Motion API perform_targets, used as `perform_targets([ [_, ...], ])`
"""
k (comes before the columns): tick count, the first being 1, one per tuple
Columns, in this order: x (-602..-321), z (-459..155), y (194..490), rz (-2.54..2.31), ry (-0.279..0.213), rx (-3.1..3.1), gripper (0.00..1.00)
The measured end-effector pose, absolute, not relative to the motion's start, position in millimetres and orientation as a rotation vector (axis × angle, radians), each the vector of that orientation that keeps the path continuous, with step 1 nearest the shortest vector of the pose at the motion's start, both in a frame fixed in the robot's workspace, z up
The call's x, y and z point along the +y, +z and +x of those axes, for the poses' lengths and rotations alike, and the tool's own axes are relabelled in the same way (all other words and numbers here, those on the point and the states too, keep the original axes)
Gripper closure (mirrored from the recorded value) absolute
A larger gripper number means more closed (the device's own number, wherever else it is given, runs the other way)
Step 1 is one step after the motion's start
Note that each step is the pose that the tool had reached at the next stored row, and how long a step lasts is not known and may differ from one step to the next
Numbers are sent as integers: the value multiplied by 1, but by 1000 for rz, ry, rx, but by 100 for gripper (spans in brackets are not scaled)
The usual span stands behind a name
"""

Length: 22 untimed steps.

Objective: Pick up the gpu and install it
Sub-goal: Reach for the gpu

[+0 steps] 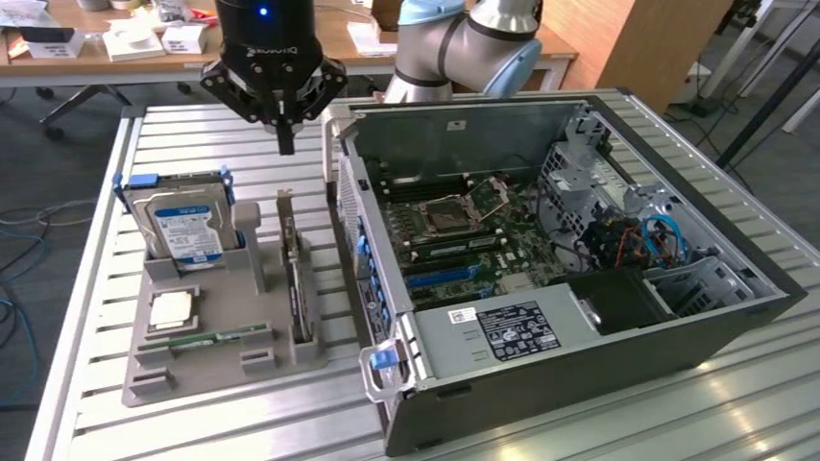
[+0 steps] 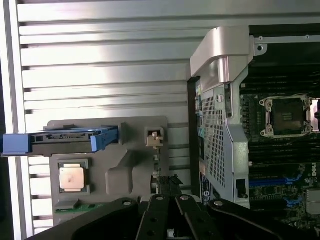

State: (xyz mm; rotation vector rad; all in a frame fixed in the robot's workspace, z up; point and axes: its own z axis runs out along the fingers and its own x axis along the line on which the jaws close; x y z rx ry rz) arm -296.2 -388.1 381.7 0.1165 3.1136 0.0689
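The gpu point(image 1: 300, 283) is a thin dark card standing on edge in a slot of the grey parts holder point(image 1: 211, 370), its silver bracket at the far end. In the wrist view the gpu point(image 2: 159, 172) appears edge-on, with the bracket point(image 2: 154, 138) at its end. My gripper point(image 1: 284, 142) hangs a short way above the bracket end of the card, fingers shut together with nothing between them. The black linkage of the gripper point(image 2: 170, 222) shows in the wrist view. The open computer case point(image 1: 513, 125) lies at the exterior view's right, motherboard point(image 1: 455, 230) exposed.
The holder also carries a silver hard drive point(image 1: 186, 226) in a blue frame, a CPU point(image 1: 171, 310) and a green memory stick point(image 1: 218, 338). The case's metal wall point(image 1: 352, 240) stands close beside the gpu. A desk with boxes point(image 1: 129, 38) is behind the slatted table.
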Motion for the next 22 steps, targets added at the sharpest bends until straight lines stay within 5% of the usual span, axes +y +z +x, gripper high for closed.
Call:
perform_targets([
  [22, -411, -301, 381, 117, 69, 3114, 90],
])
